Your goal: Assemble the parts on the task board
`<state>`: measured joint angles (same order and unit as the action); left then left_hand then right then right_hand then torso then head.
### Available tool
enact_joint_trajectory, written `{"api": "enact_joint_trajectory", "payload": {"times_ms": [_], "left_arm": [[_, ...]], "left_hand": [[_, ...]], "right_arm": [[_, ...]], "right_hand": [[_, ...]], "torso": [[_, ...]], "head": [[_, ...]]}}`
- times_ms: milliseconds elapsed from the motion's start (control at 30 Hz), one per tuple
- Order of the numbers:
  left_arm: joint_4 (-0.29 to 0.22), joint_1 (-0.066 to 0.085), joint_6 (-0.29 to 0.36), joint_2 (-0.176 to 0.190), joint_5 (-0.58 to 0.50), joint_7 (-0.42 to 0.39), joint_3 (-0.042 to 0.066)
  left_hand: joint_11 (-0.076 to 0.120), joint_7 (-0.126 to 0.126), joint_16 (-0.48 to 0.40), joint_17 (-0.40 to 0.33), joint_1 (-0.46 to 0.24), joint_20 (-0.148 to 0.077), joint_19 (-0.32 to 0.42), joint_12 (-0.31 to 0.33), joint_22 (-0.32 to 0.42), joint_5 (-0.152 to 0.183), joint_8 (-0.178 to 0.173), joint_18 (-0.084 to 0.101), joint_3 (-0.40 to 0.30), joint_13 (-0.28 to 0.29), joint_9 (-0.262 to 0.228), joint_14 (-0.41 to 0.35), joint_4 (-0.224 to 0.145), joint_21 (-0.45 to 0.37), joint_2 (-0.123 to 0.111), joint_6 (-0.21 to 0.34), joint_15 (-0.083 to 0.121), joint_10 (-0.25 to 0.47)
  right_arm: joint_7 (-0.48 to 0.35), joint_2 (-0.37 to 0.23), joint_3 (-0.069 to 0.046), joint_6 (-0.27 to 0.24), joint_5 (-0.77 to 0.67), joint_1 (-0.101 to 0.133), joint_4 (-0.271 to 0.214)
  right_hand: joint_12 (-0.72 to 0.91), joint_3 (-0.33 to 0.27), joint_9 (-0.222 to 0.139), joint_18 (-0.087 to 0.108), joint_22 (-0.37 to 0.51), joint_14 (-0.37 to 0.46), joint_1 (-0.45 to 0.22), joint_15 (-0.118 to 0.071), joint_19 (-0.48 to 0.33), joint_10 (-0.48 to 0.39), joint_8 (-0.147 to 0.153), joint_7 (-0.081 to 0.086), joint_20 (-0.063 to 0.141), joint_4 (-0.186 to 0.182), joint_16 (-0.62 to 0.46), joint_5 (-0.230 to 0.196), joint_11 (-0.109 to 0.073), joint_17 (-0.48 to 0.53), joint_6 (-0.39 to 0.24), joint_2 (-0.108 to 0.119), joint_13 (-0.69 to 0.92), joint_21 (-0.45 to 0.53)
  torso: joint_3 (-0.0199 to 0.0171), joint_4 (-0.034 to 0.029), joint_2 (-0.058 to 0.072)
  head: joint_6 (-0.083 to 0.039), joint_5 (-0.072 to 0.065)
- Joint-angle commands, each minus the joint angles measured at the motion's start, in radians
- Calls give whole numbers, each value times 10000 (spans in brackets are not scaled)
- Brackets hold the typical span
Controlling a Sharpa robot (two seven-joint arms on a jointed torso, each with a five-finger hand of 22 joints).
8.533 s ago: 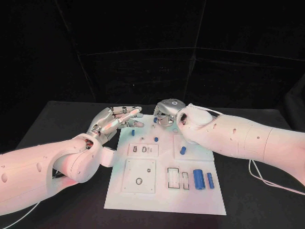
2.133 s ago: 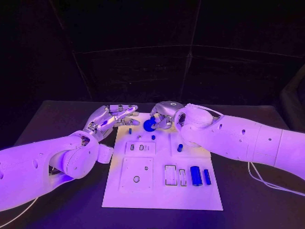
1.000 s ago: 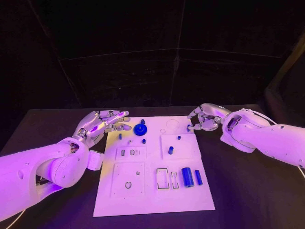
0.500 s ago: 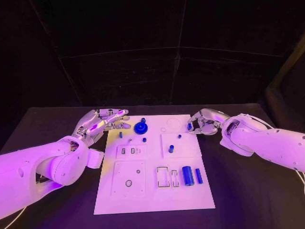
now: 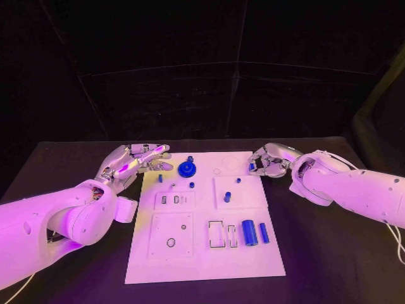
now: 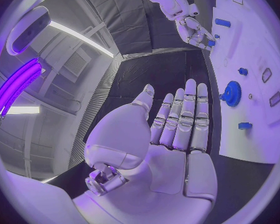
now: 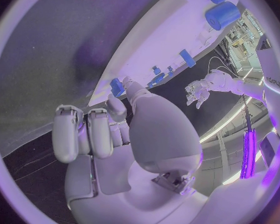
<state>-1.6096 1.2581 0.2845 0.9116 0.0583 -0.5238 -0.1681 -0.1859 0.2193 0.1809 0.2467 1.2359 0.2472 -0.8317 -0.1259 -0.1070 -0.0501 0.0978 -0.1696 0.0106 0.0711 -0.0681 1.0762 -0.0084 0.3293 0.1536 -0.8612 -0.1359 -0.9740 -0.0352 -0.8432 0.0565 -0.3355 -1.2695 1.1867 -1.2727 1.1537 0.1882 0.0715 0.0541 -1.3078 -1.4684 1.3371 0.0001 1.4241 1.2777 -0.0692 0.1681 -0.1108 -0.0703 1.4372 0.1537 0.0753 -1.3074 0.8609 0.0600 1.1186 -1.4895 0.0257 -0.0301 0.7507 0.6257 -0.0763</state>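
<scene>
The white task board [image 5: 202, 259] lies in the middle of the table. A blue gear [image 5: 187, 169] sits on its far part, also seen in the left wrist view [image 6: 231, 93]. My left hand [image 5: 130, 160] hovers at the board's far left corner with fingers straight and apart [image 6: 171, 129], holding nothing. My right hand [image 5: 271, 161] is at the board's far right edge, fingers curled [image 7: 127, 129]. Its thumb and a finger are around a small blue part [image 5: 251, 167] right at the board's edge [image 7: 117, 87].
Short blue pegs stand near the gear [image 5: 190, 158], at the left [image 5: 161, 178] and mid-board [image 5: 227, 197]. A thick blue cylinder [image 5: 248, 233] and a thin one [image 5: 264, 234] lie at the near right, beside empty rectangular slots [image 5: 215, 234].
The right hand set the blue gear on the board, then moved to the far right edge and reached round the small blue part. The left hand has stayed put.
</scene>
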Motion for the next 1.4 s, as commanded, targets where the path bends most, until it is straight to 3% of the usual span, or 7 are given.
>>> {"api": "enact_joint_trajectory", "payload": {"times_ms": [33,333,1033,1200,1400], "left_arm": [[-2,12,-141,-9,1,-6,9],[16,12,-154,-13,1,37,9],[29,12,-159,-15,1,81,9],[25,12,-154,-8,1,84,9],[23,13,-142,11,1,85,9]], "left_hand": [[-27,266,-28,16,-18,31,-72,-5,9,-19,48,-150,-31,-5,-4,37,-38,-35,101,-86,-3,-26],[-29,269,-34,18,-18,30,-73,2,12,-19,45,-148,-32,-10,-2,33,-38,-37,106,-85,-5,-17],[-34,274,-44,23,-9,30,-73,13,16,-21,39,-145,-42,-17,1,26,-43,-40,121,-82,-7,-2],[-34,274,-44,23,-9,30,-73,13,16,-21,39,-145,-42,-17,1,26,-43,-40,121,-82,-7,-2],[-34,274,-44,23,-9,30,-73,13,16,-21,39,-145,-42,-17,1,26,-43,-40,121,-82,-7,-2]], "right_arm": [[-60,37,-4,-164,139,16,26],[-126,67,-5,-99,197,15,126],[-70,155,-5,75,143,15,240],[13,185,-5,-176,20,15,230],[169,102,-11,-644,-83,19,-68]], "right_hand": [[82,57,28,-80,-464,-547,55,14,80,93,-98,10,-16,18,33,29,26,-315,164,-126,38,-40],[309,196,137,-82,-490,-555,112,-55,92,261,-483,-105,31,85,51,-59,-71,-358,930,-364,279,-48],[341,261,159,-82,-495,-555,139,-123,92,296,-633,-208,91,169,47,-72,-156,-362,1258,-391,324,-48],[396,352,235,-82,-505,-555,140,-232,97,379,-858,-384,177,202,39,-65,-297,-360,1736,-527,391,-49],[426,416,265,-88,-531,-559,130,-298,114,439,-937,-468,244,212,43,-38,-371,-377,1907,-635,433,-57]], "torso": [[-1,10,1],[-1,10,-6],[-2,7,-7],[-7,1,-2],[-8,14,-15]], "head": [[16,-4],[23,-43],[85,-65],[100,-47],[135,3]]}}
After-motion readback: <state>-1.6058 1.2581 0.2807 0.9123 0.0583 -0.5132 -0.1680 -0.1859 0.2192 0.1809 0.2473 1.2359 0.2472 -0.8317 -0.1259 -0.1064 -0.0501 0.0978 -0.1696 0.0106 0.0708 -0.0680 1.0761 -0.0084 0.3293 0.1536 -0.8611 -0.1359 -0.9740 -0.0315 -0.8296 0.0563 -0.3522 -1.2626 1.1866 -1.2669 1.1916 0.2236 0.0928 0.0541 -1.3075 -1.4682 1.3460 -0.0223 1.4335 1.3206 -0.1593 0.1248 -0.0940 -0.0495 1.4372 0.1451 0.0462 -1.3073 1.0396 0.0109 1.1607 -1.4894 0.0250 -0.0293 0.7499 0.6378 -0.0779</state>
